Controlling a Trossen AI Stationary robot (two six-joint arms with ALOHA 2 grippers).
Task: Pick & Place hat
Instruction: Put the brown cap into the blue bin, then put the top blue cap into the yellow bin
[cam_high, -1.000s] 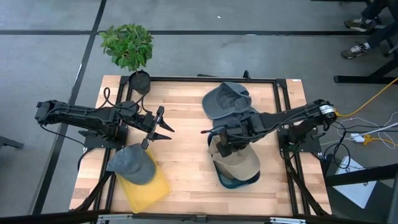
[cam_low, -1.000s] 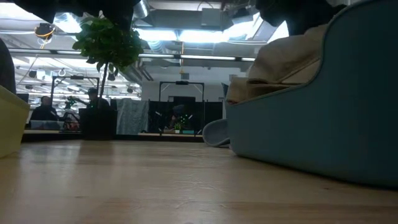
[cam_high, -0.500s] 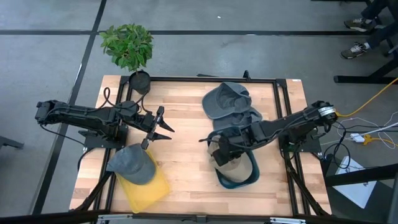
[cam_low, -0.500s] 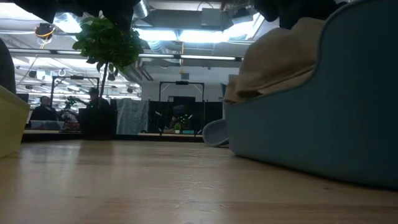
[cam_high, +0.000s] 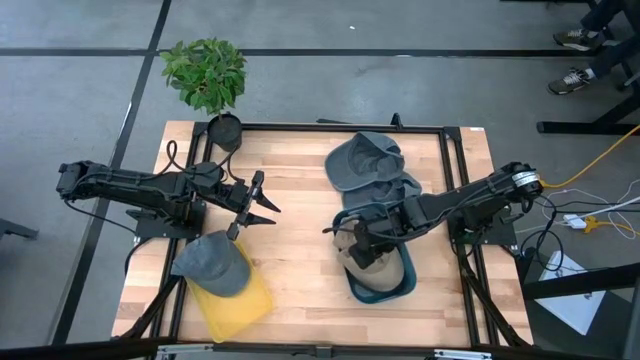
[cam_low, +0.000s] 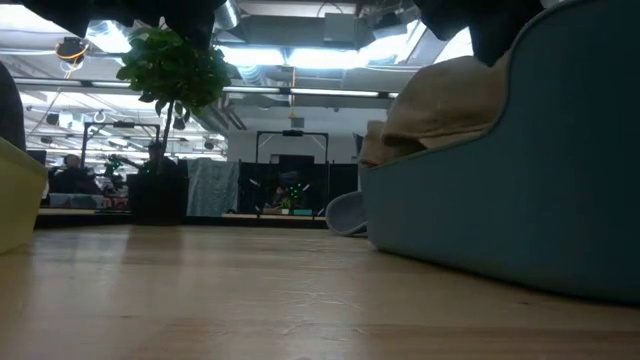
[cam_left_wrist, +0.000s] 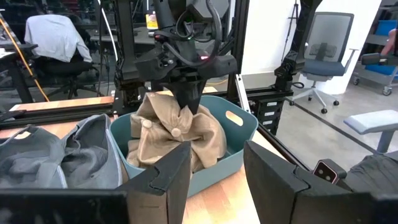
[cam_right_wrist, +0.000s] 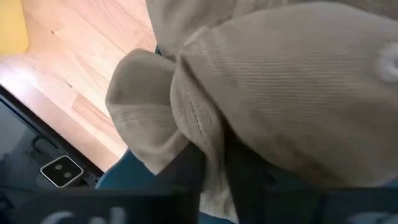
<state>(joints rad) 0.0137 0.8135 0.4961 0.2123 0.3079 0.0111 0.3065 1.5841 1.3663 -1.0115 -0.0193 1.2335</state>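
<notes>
The right gripper (cam_high: 358, 246) is pinched on the tan corduroy cap (cam_left_wrist: 177, 134), bunched over the teal bin (cam_high: 400, 288); the left gripper (cam_high: 262, 203) hangs spread and empty, well apart from the bin; four caps show: tan, two grey caps by the teal bin, another grey cap (cam_high: 212, 263) on the yellow bin (cam_high: 240, 305).

The tan hat (cam_high: 362, 252) sits in the bin (cam_high: 400, 290), right of the tray (cam_high: 240, 300).
</notes>
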